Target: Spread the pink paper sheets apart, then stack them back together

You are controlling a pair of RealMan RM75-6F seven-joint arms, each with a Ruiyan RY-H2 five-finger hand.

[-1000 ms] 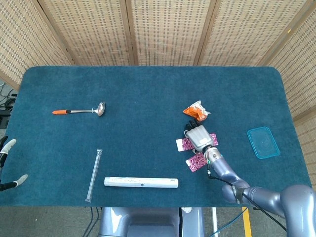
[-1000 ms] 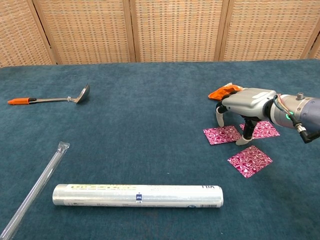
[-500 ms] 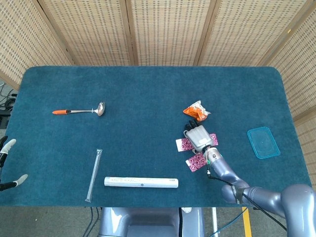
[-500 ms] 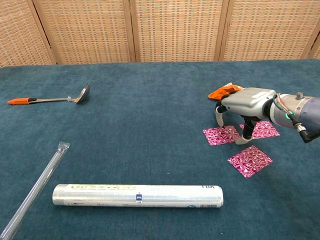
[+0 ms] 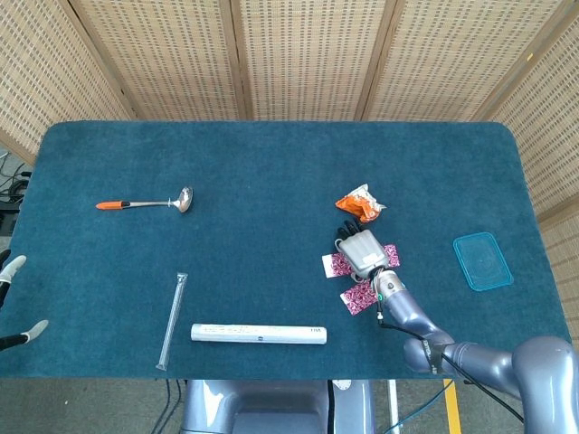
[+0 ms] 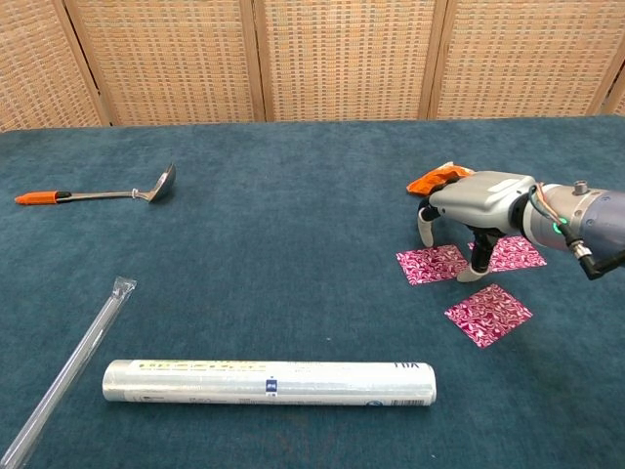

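Three pink patterned paper sheets lie apart on the blue cloth at the right: a left sheet (image 6: pixel 434 264) (image 5: pixel 334 265), a right sheet (image 6: pixel 512 253) (image 5: pixel 391 255) and a nearer sheet (image 6: pixel 487 314) (image 5: pixel 359 297). My right hand (image 6: pixel 479 203) (image 5: pixel 362 248) hovers palm-down over the two farther sheets with its fingers (image 6: pixel 479 266) pointing down between them, spread and holding nothing. Whether a fingertip touches the paper I cannot tell. Only fingertips of my left hand (image 5: pixel 13 268) show at the far left edge of the head view, apart and empty.
An orange snack packet (image 6: pixel 437 178) lies just behind the right hand. A teal container lid (image 5: pixel 482 260) sits further right. A foil roll (image 6: pixel 269 382) and a clear plastic tube (image 6: pixel 71 367) lie near the front edge. A ladle (image 6: pixel 98 193) rests at the far left.
My right hand has shifted very slightly left and its fingers have stayed at the same height; the sheets have not moved. The left hand's fingertips have slid slightly toward the edge.
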